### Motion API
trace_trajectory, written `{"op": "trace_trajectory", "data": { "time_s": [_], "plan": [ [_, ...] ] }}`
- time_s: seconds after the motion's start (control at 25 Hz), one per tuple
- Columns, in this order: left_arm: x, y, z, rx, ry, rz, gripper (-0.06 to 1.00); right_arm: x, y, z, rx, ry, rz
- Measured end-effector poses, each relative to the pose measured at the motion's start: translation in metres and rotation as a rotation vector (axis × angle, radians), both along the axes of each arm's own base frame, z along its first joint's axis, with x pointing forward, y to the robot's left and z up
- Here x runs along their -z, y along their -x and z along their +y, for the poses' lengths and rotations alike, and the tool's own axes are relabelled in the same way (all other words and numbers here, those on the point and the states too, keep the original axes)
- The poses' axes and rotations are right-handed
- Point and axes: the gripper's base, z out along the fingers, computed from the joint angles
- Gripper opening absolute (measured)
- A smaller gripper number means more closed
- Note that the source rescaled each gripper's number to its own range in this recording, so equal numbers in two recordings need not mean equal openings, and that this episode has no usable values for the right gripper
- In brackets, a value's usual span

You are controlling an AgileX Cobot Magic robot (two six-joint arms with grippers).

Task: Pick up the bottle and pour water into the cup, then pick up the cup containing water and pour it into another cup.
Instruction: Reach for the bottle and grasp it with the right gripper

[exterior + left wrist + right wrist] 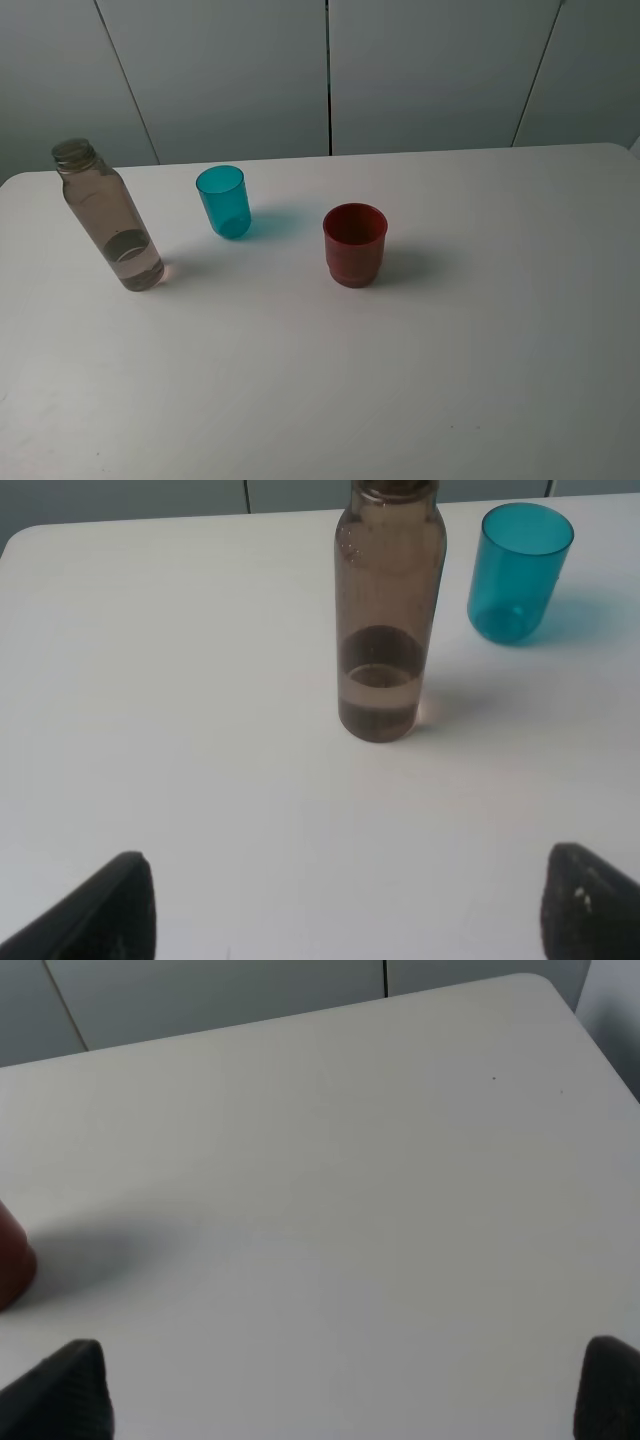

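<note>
**A:** Far left of the counter [400, 380]?

**B:** The bottle [108, 225]. Stands upright, smoky and see-through, with a little water [135, 262] in the bottom part. Tallest of the three.

**A:** Next over to the right?

**B:** The teal cup [223, 201]. Upright, mouth up, set a bit farther back than the bottle. Near it but not touching. Cannot tell whether anything inside.

**A:** And then?

**B:** The red cup [354, 243]. Upright too, about mid-counter, nearer the front edge than the teal cup and apart from it. Casts a soft shadow to the right.

**A:** Left claw [355, 910]?

**B:** Spread wide, clamped on nothing. Hangs over bare counter, short of the bottle and not touching it. Faces the bottle almost head-on, with the teal cup farther back and off to one side.

**A:** Right claw [340, 1390]?

**B:** Spread wide as well, gripping nothing. Looks out over bare counter toward a rounded far corner. Only a blurred sliver of the red cup at the very edge of the right wrist view, well clear of the claw.

**A:** Behind the counter?

**B:** Plain grey wall panels [430, 70] with dark seams.
</note>
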Motion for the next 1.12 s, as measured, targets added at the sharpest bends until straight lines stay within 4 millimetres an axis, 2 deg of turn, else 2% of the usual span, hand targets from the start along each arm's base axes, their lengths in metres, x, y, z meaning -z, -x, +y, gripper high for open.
{"op": "trace_trajectory", "data": {
  "time_s": [1.0,1.12],
  "plan": [
    [0.0,0.0,0.0,0.0,0.0,0.0,0.93,0.0,0.0,0.0,0.0,0.0,0.0],
    [-0.0077,-0.0019,0.0004,-0.003,-0.004,-0.048,0.93,0.0,0.0,0.0,0.0,0.0,0.0]
  ]
}}
